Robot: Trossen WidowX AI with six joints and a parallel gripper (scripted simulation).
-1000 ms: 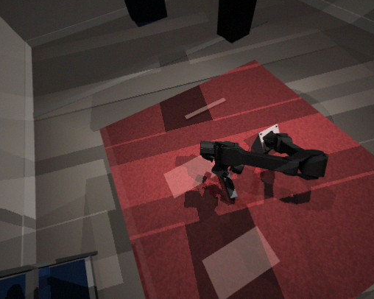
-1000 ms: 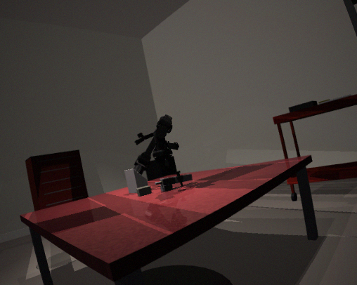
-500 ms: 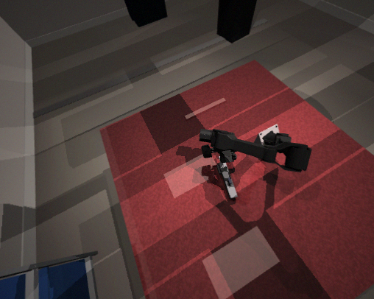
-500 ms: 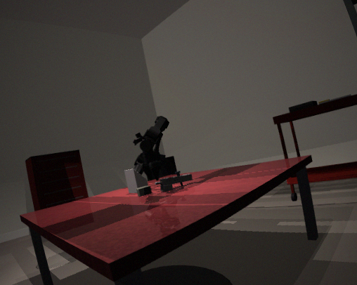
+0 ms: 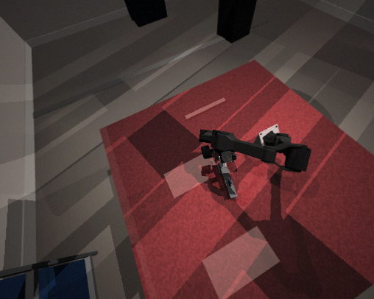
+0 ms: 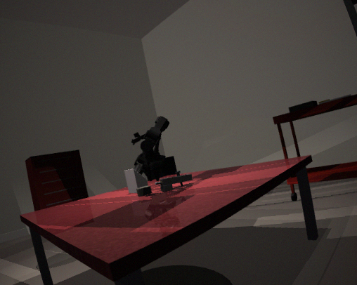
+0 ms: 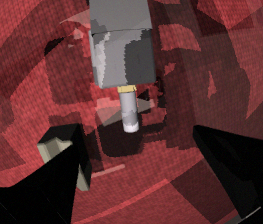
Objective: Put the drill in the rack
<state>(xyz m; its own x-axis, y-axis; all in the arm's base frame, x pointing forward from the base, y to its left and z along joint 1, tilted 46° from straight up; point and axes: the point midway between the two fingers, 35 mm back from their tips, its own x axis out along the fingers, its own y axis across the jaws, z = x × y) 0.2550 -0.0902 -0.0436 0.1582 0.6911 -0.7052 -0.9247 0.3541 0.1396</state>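
Note:
The grey block-shaped device (image 5: 232,191) (image 6: 176,182) (image 7: 123,55) lies on the red table. The drill (image 7: 129,112) is a silver rod that sticks out of its end beside a brass-coloured collar. A small dark part (image 5: 228,182) sits on top of the device; whether it is the key I cannot tell. My gripper (image 5: 219,156) (image 7: 137,141) is open and empty, its fingers wide apart on either side of the rod in the wrist view. A small pale notched block (image 7: 53,150) (image 6: 143,191), probably the rack, shows beside the left finger, partly hidden by it.
The arm reaches across from its base. A white panel (image 5: 264,131) (image 6: 131,181) stands close to that base. The red table top (image 5: 193,237) (image 6: 111,241) bears hard shadows and bright patches. A red cart (image 6: 287,118) and a red drawer cabinet (image 6: 55,170) stand beyond the table.

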